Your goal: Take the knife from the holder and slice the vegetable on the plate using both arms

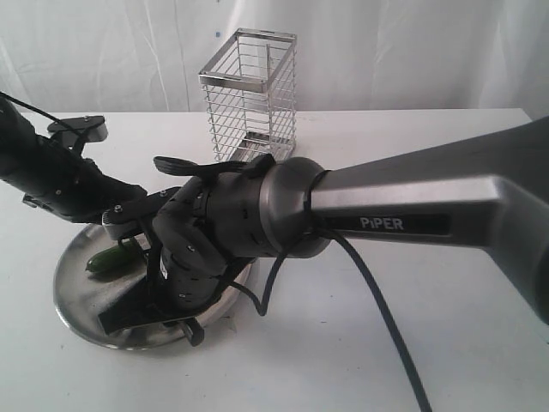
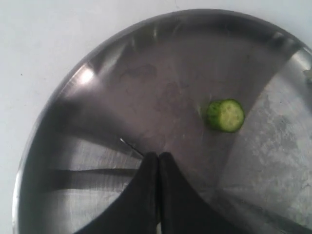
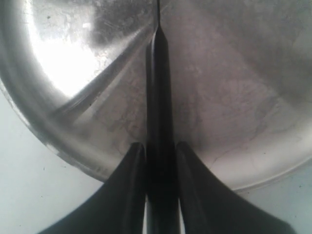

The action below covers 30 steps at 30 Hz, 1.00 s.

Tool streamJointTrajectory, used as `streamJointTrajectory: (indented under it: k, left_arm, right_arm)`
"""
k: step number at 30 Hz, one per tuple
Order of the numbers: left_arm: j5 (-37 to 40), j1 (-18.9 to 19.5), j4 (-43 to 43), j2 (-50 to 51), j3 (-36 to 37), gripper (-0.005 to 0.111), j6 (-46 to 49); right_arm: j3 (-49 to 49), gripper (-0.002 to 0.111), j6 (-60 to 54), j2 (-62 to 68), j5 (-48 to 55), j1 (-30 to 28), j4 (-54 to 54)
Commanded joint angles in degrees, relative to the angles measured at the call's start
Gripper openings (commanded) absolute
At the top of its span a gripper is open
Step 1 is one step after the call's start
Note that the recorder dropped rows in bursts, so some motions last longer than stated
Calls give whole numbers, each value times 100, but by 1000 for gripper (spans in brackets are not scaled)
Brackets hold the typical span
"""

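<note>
The steel plate lies at the front left with the green vegetable on its far left part. In the left wrist view the vegetable shows a pale cut face and lies apart from my left gripper, which is shut with nothing between its fingers. My right gripper is shut on the black knife, whose blade runs out low over the plate. In the exterior view the knife slants over the plate's front, largely hidden by the right wrist.
The wire holder stands behind the plate at the table's back centre. The right arm with its cable crosses the front of the exterior view and hides much of the plate. White table surface lies to the right.
</note>
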Motion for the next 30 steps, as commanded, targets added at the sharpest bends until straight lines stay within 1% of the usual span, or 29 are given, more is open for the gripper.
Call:
streamJointTrajectory:
  k: [1, 10, 16, 20, 22, 30]
  left_arm:
    - [-21, -2, -50, 81, 37, 0, -21]
    - [-76, -2, -87, 388, 37, 0, -48]
    - [-373, -2, -219, -10, 26, 0, -48]
    - [-294, -2, -219, -150, 26, 0, -48]
    - [-213, -2, -219, -92, 26, 0, -38]
    - [-174, -2, -219, 656, 26, 0, -24]
  right_arm:
    - [11, 0, 33, -18, -43, 9, -15]
    - [11, 0, 33, -20, -32, 9, -15]
    - [11, 0, 33, -20, -32, 9, -15]
    - [11, 0, 33, -20, -32, 9, -15]
    - [11, 0, 33, -20, -32, 9, -15]
    - [11, 0, 33, -20, -10, 9, -15]
